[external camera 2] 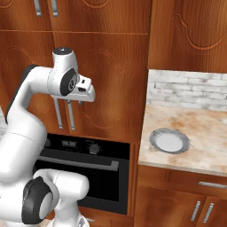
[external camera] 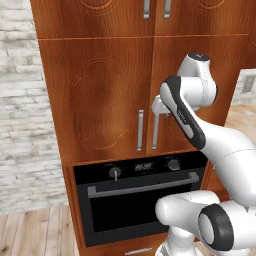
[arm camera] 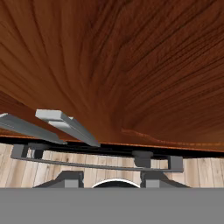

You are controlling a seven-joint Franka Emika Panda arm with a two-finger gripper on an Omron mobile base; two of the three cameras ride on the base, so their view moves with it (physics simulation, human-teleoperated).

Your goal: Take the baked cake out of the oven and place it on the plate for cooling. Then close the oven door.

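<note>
**Oven shut, plate bare, hand up at the cabinet doors**

Kitchen woodwork takes up most of every frame: reddish-brown cabinet doors (external camera: 100, 95) with carved oval panels, a whitewashed brick wall (external camera: 22, 125) down the left of the left base view, and pale plank flooring (external camera: 35, 230) along its bottom left.

Low in the left base view sits the oven (external camera: 142, 167), black and set into a wood surround. Its two round knobs and small digital display run across the top strip. The oven door (external camera: 130, 210) stands upright and closed, its long silver bar handle (external camera: 145, 186) horizontal across the front; with the door shut, nothing inside can be seen, the baked cake included.

At the middle right of the right base view, a speckled beige counter (external camera 2: 208, 133) runs beside the oven column, with white brick behind it. The plate (external camera 2: 169, 141) lies flat on it near the left edge, pale with a darker grey rim, and nothing rests on it.

Higher up, the gripper (external camera 2: 74, 103) hangs at the end of the white arm, close in front of the tall cabinet doors and just by their two vertical silver handles (external camera: 140, 131), well above the oven. In the hand view its finger tips (arm camera: 70, 178) point down toward the oven's bar handle with a gap between them, nothing in it; the jaws stand partly apart and touch nothing.
</note>
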